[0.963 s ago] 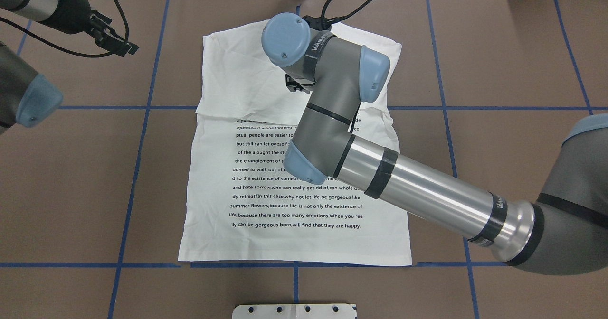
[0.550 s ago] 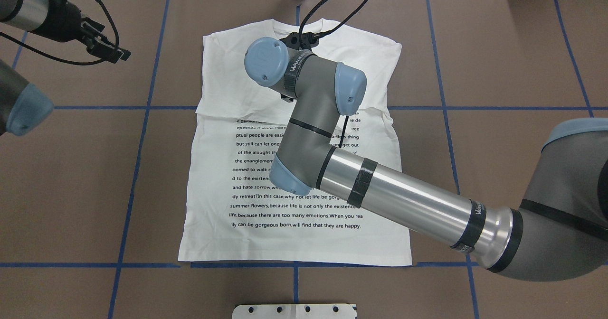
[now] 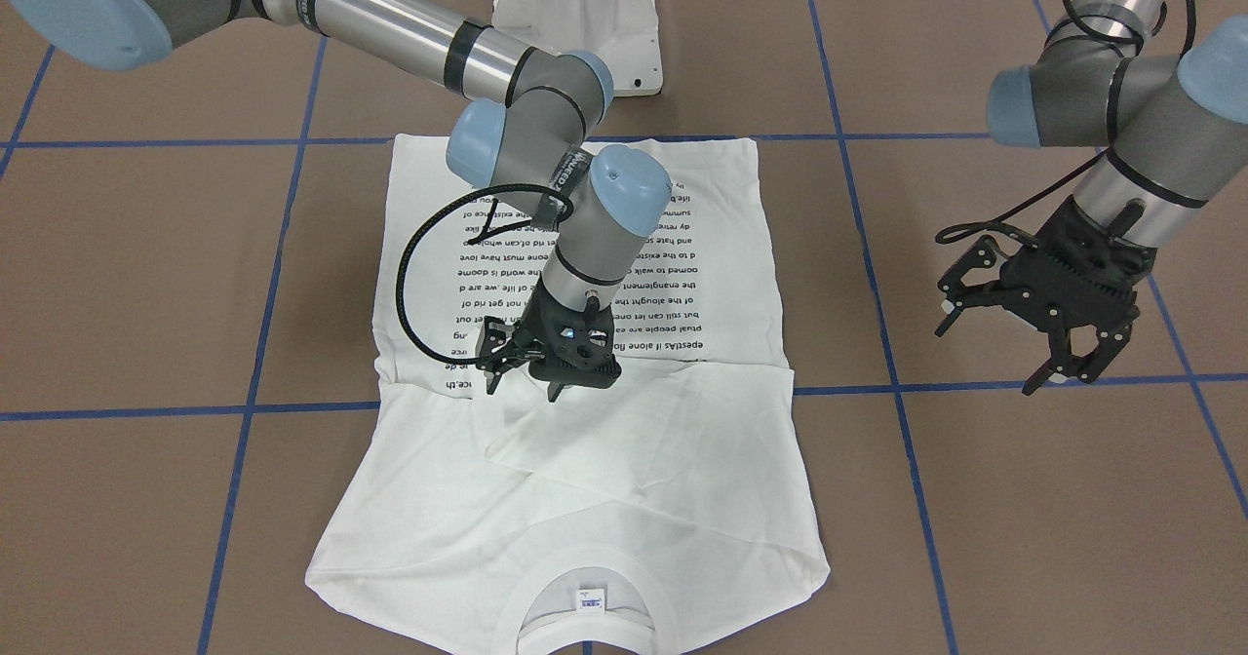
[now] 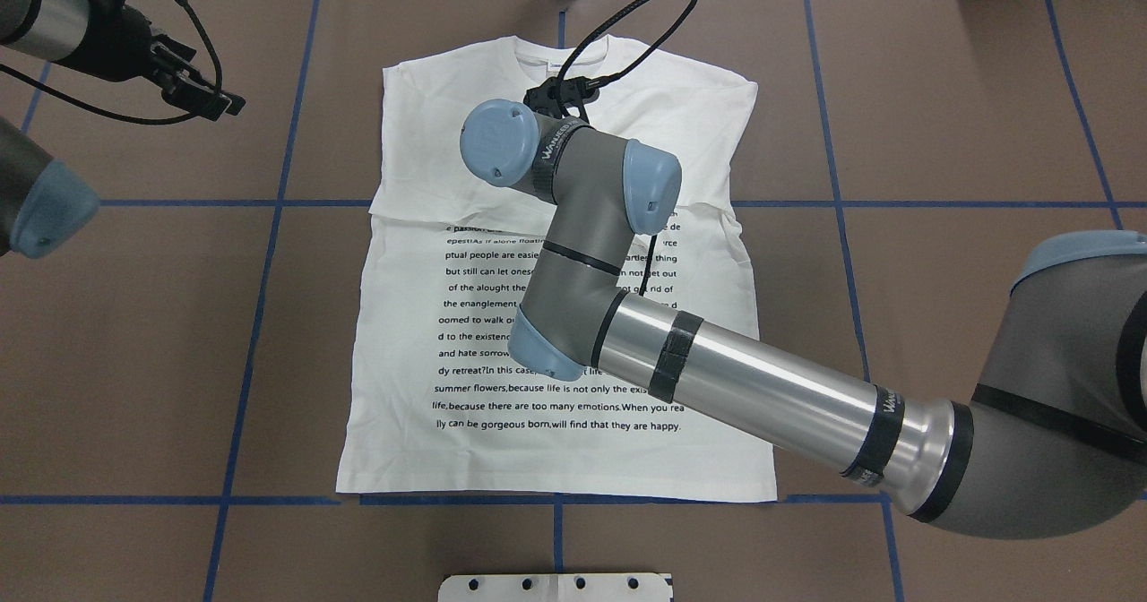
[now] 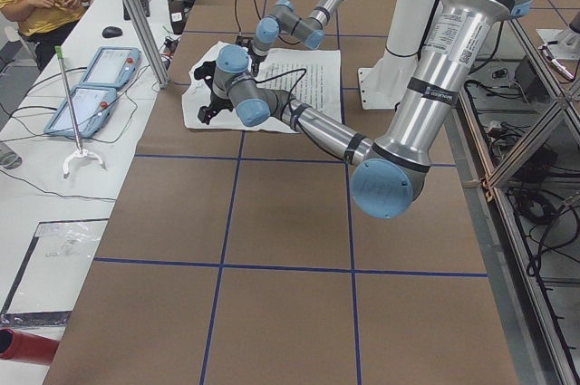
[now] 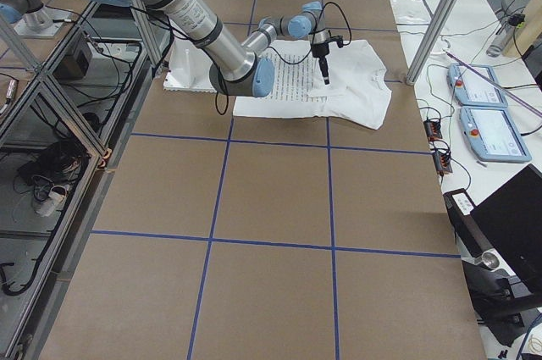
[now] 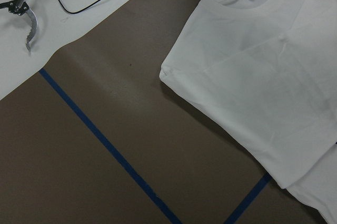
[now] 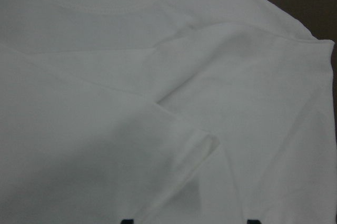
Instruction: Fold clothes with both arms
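T-shirt (image 3: 634,460): long axis in line with pedestal (image 3: 575,2), collar pointing away. Over its middle, right gripper (image 3: 524,387) jaws apart, empty; left gripper (image 3: 990,353) spread, empty.

the t-shirt (image 4: 421,136) is white with rows of black text. the table (image 4: 968,315) is brown with a blue tape grid (image 4: 258,315). the right arm (image 4: 762,387) and left arm (image 3: 1160,153) are grey and silver with light-blue caps.

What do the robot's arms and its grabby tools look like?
Both arms, the right arm and the left arm, are round tubes of shiny silver and grey metal, with light-blue caps on the joints and black bands. Some bands carry white lettering. A black cable loops along each wrist. The right tool and the left tool are black, with two thin jointed fingers.
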`<state>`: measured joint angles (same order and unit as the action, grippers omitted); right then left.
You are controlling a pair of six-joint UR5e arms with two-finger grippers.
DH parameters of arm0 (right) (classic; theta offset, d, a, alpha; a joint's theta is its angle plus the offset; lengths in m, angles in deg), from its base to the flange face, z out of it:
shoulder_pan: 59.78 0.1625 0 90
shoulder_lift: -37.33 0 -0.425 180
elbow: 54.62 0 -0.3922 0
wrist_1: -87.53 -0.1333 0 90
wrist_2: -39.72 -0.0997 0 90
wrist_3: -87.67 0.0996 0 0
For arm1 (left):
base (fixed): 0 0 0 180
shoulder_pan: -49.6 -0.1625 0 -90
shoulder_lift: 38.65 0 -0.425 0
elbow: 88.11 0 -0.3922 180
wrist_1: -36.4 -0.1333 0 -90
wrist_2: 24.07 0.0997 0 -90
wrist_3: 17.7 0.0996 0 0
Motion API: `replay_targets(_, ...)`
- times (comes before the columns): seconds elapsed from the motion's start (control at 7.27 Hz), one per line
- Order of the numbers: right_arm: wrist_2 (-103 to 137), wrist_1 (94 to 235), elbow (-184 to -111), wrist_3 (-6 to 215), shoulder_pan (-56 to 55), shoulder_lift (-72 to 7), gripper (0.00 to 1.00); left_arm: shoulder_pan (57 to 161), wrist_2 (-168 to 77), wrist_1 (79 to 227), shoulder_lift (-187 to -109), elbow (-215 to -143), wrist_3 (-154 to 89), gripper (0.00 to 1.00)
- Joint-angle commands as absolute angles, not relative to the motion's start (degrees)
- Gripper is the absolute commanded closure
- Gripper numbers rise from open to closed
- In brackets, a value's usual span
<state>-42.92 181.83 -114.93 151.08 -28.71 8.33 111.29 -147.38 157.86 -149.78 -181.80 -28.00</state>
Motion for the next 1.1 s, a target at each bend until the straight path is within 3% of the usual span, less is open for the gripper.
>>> replay_targets(0.0, -41.8, 177.3, -111.8, 151.1, -28.8, 8.8, 0.25, 111.3, -147.4, 158.0, -149.7, -181.8, -28.1, 0.0)
replay_targets(0.28, -41.7, 177.5, -111.9, 150.8, -29.4, 8.9, 0.26, 111.2, -147.4, 158.0, -149.4, -181.8, -28.1, 0.0)
replay_targets(0.41, -41.4, 177.6, -112.0, 150.8, -30.0, 8.9, 0.32, 111.1, -147.4, 158.0, -149.4, -181.8, -28.3, 0.0)
replay_targets(0.55, -41.3, 178.4, -112.1, 150.8, -30.1, 8.9, 0.47, 111.1, -147.4, 158.0, -149.4, -181.8, -28.3, 0.0)
replay_targets(0.83, -41.3, 181.6, -112.9, 150.3, -30.1, 9.0, 0.95, 111.1, -147.4, 158.0, -149.4, -181.8, -29.0, 0.0)
replay_targets(0.96, -40.9, 182.0, -113.6, 150.1, -30.0, 9.0, 1.0, 111.0, -147.4, 158.0, -149.4, -181.8, -29.3, 0.0)
